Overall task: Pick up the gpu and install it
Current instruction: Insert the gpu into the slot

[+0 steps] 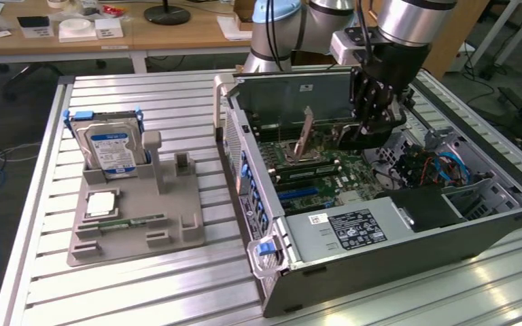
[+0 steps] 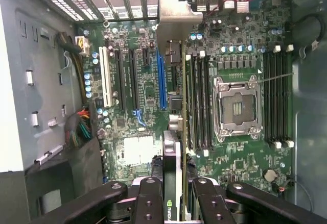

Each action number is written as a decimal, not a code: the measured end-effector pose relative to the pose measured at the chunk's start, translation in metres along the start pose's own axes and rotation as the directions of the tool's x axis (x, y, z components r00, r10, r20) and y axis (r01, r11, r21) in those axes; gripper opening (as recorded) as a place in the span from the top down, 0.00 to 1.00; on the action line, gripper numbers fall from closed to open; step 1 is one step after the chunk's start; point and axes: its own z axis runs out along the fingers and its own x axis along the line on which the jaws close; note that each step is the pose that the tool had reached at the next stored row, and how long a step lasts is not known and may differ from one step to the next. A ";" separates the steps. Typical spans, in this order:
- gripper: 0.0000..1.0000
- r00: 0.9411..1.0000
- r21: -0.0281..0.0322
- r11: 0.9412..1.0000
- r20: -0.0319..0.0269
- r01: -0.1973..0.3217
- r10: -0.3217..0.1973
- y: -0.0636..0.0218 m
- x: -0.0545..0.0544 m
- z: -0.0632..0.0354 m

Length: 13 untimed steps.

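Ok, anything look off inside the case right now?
Nothing damaged or spilled. The gpu, clamped in the tool, hangs edge-on above the motherboard, not yet seated; the CPU socket is empty.

Green motherboard (image 2: 240, 163), blue slot (image 2: 161, 81) (white slot (image 2: 106, 76) too), silver-bracketed gpu (image 2: 172, 20).

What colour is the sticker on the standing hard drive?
Blue with white, on the silver rectangular hard drive; clearest in the exterior view.

Robotics lab, slotted aluminium workbench (image 1: 152, 292), robot arm (image 1: 415, 20) over open computer case (image 1: 379, 268), wooden desks (image 1: 179, 34) behind
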 end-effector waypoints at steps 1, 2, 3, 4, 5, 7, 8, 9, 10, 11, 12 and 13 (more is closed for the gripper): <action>0.73 1.000 0.000 1.000 0.000 0.000 0.000 0.0000 0.000 0.0000; 0.73 1.000 0.000 1.000 0.000 0.000 0.000 0.0000 0.000 0.0000; 0.73 1.000 0.000 1.000 0.000 0.000 0.000 0.0000 0.000 0.0000; 0.73 1.000 0.000 1.000 0.000 0.000 0.000 0.0000 0.000 0.0007; 0.73 1.000 0.000 1.000 0.000 0.000 0.000 0.0004 0.000 0.0025; 0.73 1.000 0.000 1.000 0.000 0.000 0.000 0.0017 0.000 0.0060; 0.73 1.000 0.000 1.000 0.000 0.000 0.000 0.0024 0.001 0.0078; 0.73 1.000 0.000 1.000 0.000 0.001 -0.001 0.0032 0.001 0.0096; 0.73 1.000 0.000 1.000 0.000 0.001 -0.001 0.0040 0.001 0.0114; 0.73 1.000 0.000 1.000 0.000 0.001 -0.001 0.0046 0.001 0.0131; 0.73 1.000 0.000 1.000 0.000 0.001 -0.001 0.0052 0.001 0.0149; 0.73 1.000 0.000 1.000 0.000 0.001 -0.001 0.0058 0.001 0.0168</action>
